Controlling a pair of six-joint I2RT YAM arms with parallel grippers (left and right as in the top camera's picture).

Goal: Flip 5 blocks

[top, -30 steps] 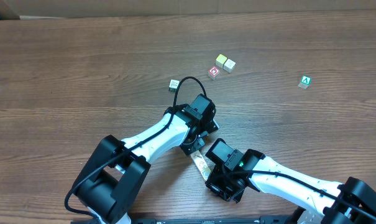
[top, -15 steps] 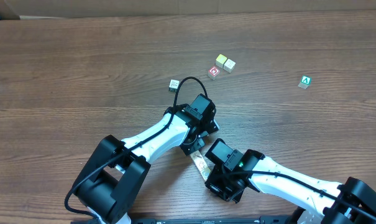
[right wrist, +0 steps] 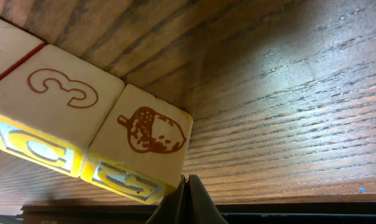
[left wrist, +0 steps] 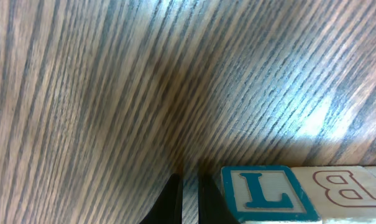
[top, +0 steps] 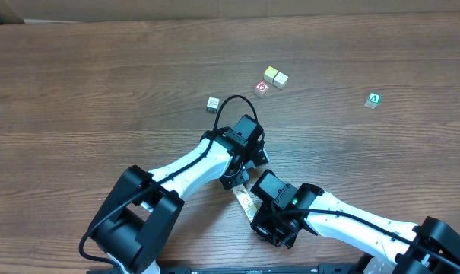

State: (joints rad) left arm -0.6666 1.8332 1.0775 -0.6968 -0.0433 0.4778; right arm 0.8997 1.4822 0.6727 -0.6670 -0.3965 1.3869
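Overhead, the left arm (top: 191, 164) and the right arm (top: 344, 221) meet low on the wooden table (top: 100, 76), with a short slanted row of blocks (top: 245, 199) lying between their wrists. Both ends of the row are hidden under the arms, so the number of blocks cannot be told.

In the left wrist view, the left gripper (left wrist: 189, 202) is closed with only a sliver of table showing between its dark fingertips. It holds nothing. Just beside one fingertip, seemingly touching it, is the L block (left wrist: 265, 193), with a teal-framed letter on its top face. The B block (left wrist: 340, 190), with a red outline letter, sits flush against it.

In the right wrist view, the right gripper (right wrist: 186, 202) is also closed and empty, its tips pressed together right at the lower corner of the acorn block (right wrist: 144, 134). The 3 block (right wrist: 57, 93) touches that one, and another pale block (right wrist: 4, 46) continues the row. Their side faces are yellow.

Well apart up the table lie a small pale cube (top: 213, 103), a red-framed cube (top: 261, 88), a yellow-topped cube (top: 271, 74) touching a cream cube (top: 280, 79), and a green-A cube (top: 374, 100) far to the right.
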